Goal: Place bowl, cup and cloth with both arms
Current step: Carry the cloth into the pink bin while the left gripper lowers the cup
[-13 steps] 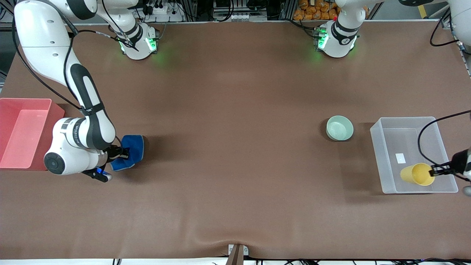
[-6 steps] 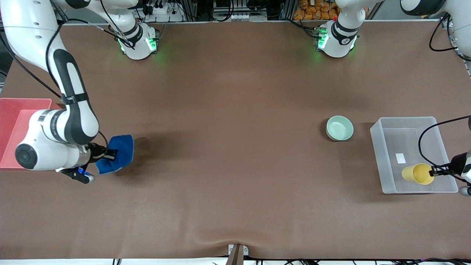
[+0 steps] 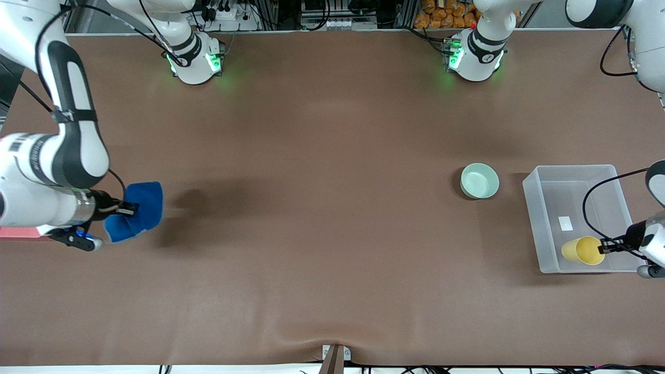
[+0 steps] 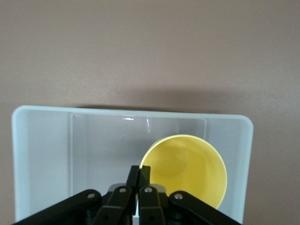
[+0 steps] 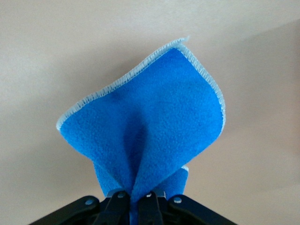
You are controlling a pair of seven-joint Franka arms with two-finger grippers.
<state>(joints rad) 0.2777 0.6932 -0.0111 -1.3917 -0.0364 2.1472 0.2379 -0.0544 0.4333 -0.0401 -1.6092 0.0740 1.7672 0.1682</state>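
My right gripper (image 3: 126, 210) is shut on the royal-blue cloth (image 3: 134, 211) and holds it in the air over the table at the right arm's end. In the right wrist view the cloth (image 5: 145, 126) hangs folded from that gripper (image 5: 139, 198). My left gripper (image 3: 602, 249) is shut on the rim of the yellow cup (image 3: 582, 250), which is tilted over the part of the clear bin (image 3: 540, 208) closest to the camera. In the left wrist view the cup (image 4: 187, 168) is at the gripper (image 4: 139, 171), inside the bin's (image 4: 131, 112) walls. The mint-green bowl (image 3: 479, 180) sits on the table beside the bin.
A red bin shows only as a sliver (image 3: 18, 232) under the right arm at the table's edge. A white label (image 3: 565, 223) lies on the clear bin's floor. The brown mat (image 3: 322, 208) covers the table.
My right arm has carried the cloth toward the right arm's end of the table and now covers the red bin. My left gripper has shifted the cup slightly within the clear bin.
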